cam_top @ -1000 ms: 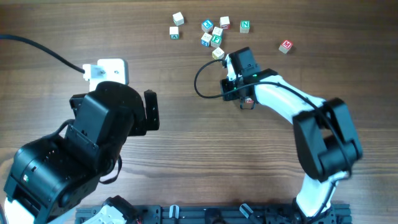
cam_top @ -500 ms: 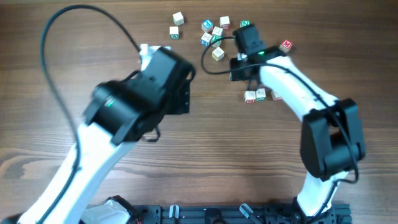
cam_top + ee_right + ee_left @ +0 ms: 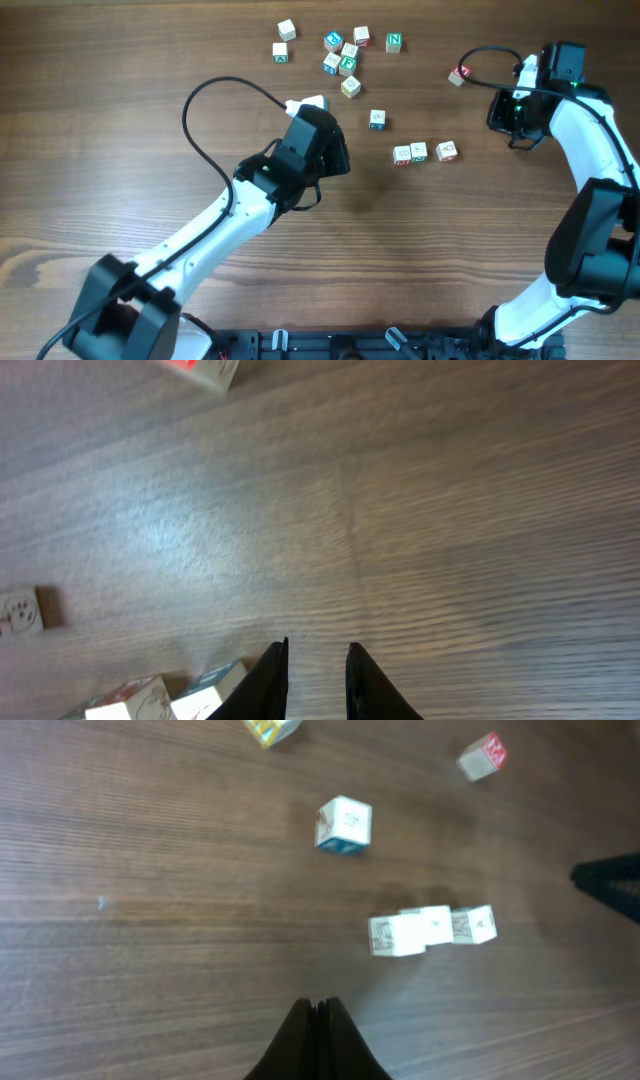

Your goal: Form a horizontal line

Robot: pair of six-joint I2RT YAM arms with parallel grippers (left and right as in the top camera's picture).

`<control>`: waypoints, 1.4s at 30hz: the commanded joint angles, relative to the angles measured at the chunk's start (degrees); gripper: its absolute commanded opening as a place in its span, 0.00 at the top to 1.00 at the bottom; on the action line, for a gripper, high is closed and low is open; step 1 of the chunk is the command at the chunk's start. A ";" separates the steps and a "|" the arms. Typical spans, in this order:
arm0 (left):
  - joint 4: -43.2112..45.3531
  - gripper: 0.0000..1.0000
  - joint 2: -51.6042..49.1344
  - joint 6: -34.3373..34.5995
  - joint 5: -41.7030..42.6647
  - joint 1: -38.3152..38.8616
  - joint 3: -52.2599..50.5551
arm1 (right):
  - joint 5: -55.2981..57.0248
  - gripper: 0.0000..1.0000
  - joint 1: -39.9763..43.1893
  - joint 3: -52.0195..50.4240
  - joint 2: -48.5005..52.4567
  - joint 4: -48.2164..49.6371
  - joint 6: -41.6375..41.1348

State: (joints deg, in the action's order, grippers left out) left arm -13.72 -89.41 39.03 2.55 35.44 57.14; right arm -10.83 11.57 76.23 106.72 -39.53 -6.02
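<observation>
Three pale letter cubes lie side by side as the horizontal line (image 3: 420, 152) right of the table's middle; in the left wrist view the horizontal line (image 3: 432, 928) lies ahead and to the right of my fingertips. My left gripper (image 3: 338, 160) hovers left of it, and in its own view the left gripper (image 3: 316, 1007) is shut on nothing. My right gripper (image 3: 512, 130) is off to the row's right. In its wrist view the right gripper (image 3: 315, 655) shows a narrow empty gap. Two pale cubes (image 3: 160, 698) sit beside its left finger.
A lone blue-sided cube (image 3: 377, 120) sits above and left of the row. A cluster of several letter cubes (image 3: 345, 55) lies at the back. One red-faced cube (image 3: 459, 74) sits at the back right, near the right arm's cable.
My right gripper left the row and pulled away to the far right; the row now shows three cubes. My left arm swung in from the left to the middle and its gripper shut.
</observation>
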 commanded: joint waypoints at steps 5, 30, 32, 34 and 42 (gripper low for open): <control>15.98 0.96 -15.30 2.47 13.40 -0.59 -0.90 | -2.56 0.81 -0.09 -3.54 -0.20 2.25 1.29; 35.89 0.96 -32.22 13.94 17.18 -0.76 0.63 | -9.20 0.96 -0.48 -9.62 6.38 10.73 -2.93; 36.59 0.96 -32.22 13.97 17.86 -0.24 0.63 | -9.20 0.95 -0.94 -9.62 6.38 9.25 -2.95; 37.62 0.96 -32.22 13.97 18.01 0.52 0.66 | -9.20 0.96 -1.46 -9.62 6.38 8.28 -2.93; 40.61 0.96 -32.22 13.97 17.79 1.09 0.74 | -9.18 0.96 -2.25 -9.62 6.38 6.99 -2.95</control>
State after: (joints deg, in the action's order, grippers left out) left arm 25.69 -120.55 52.71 19.73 36.53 57.49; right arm -19.75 9.80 67.09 112.22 -31.99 -8.95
